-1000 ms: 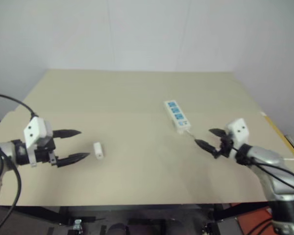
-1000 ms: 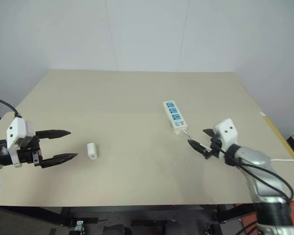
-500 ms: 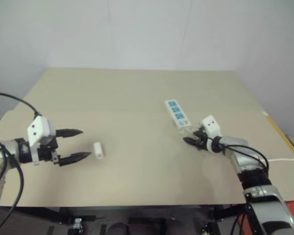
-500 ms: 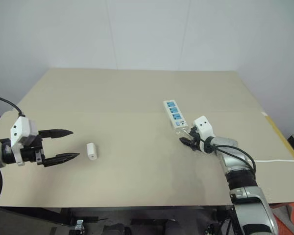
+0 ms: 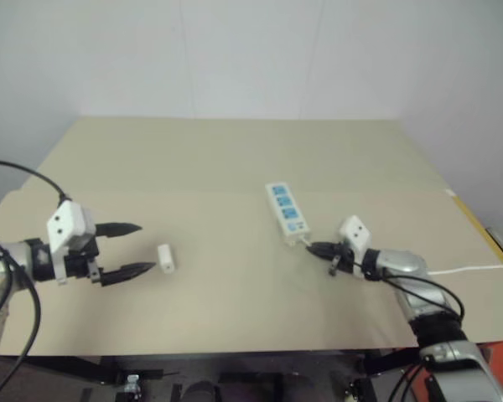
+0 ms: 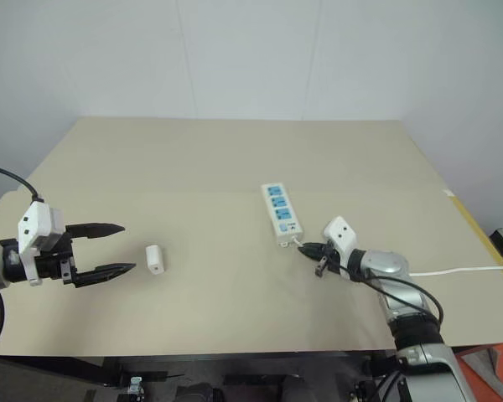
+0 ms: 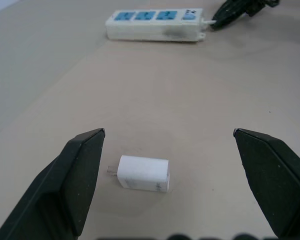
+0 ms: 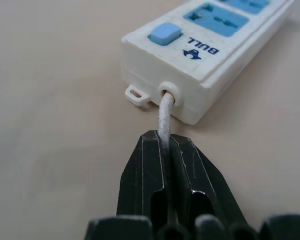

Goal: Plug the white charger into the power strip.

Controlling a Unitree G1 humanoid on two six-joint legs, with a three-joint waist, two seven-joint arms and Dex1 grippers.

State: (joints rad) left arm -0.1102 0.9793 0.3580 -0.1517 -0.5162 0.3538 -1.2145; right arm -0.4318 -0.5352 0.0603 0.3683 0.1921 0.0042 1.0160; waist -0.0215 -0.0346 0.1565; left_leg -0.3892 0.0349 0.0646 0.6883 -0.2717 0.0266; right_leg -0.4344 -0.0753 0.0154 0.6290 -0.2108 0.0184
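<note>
The right gripper (image 6: 312,249) has swung in from the table's right side and come down at the near end of the power strip (image 6: 280,214); its two black fingers, spread a second ago, are now pressed together on the thin white cord (image 8: 164,111) just where it leaves the strip's switch end. The strip itself has shifted toward the table's middle and turned a little since then, so the pinch on the cord appears to be dragging it closer to the charger rather than steadying it. That likely puts the work at an early stage: the strip is being positioned, and nothing is plugged in yet. The white charger (image 5: 165,258) lies on its side on the table (image 5: 235,159), well apart from the strip, just ahead of the left gripper (image 5: 134,249), whose fingers stand wide open to either side of it without touching; that arm has kept still. The charger is a small, smooth, rounded-edged white block with short metal prongs at one end. The strip is a long glossy white plastic bar with three blue socket faces, a blue switch (image 8: 165,33) and a small moulded tab beside the cord outlet. The tabletop is matte, beige and flat.
</note>
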